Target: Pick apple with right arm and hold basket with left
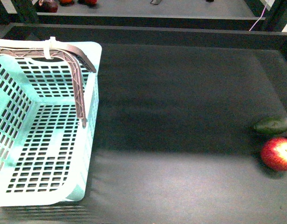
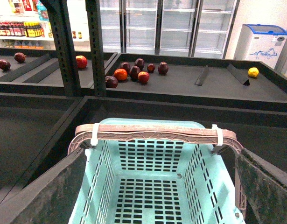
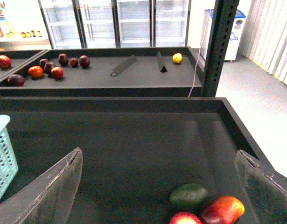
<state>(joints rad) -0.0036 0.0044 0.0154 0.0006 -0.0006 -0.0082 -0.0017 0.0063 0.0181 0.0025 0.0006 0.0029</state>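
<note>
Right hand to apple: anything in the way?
Nothing visible. The right hand is open over bare black shelf, and the apple lies uncovered. The green fruit sits close behind it, on the far side, not in the path.

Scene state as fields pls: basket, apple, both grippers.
basket: left side of the black table, empty
apple: right edge of the table, beside a green fruit, not held
left gripper: jaws open, facing the basket, holding nothing
right gripper: jaws open, over the table near the fruit, holding nothing
</note>
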